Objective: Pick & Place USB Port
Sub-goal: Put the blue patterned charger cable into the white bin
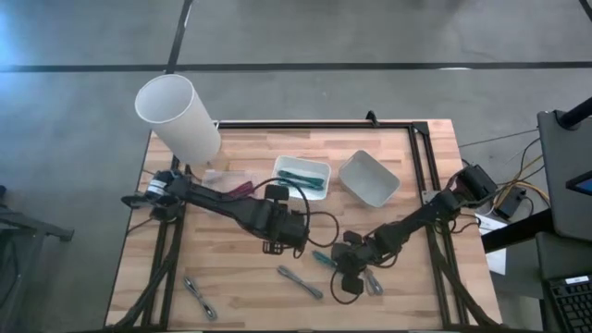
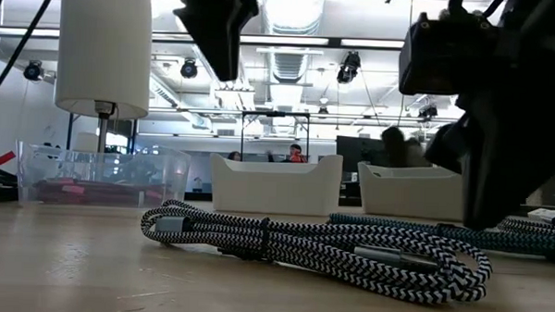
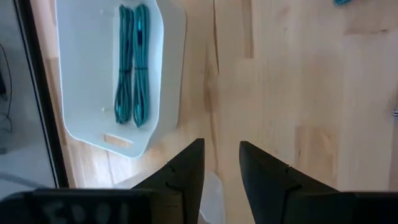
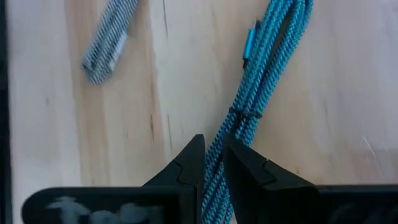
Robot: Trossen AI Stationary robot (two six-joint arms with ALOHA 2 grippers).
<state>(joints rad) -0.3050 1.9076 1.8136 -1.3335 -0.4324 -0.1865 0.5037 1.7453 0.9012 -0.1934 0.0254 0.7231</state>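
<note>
No readable text, labels or numbers seen anywhere. Only blurred pale marks showed on dark gripper part in right wrist view; could not be made out.

The setting is an indoor robotics laboratory or test workshop. A butcher-block wooden table with a black metal frame stands on a bare grey concrete floor marked with dark lines. Beyond the table, the low view shows an open industrial ceiling with exposed ducting, strip lighting and suspended fixtures. Behind the table, seated people appear at what look like desks, though they are too distant to confirm. To the right of the table, a dark equipment stand with loose cabling and a keyboard indicates a workstation.
</note>
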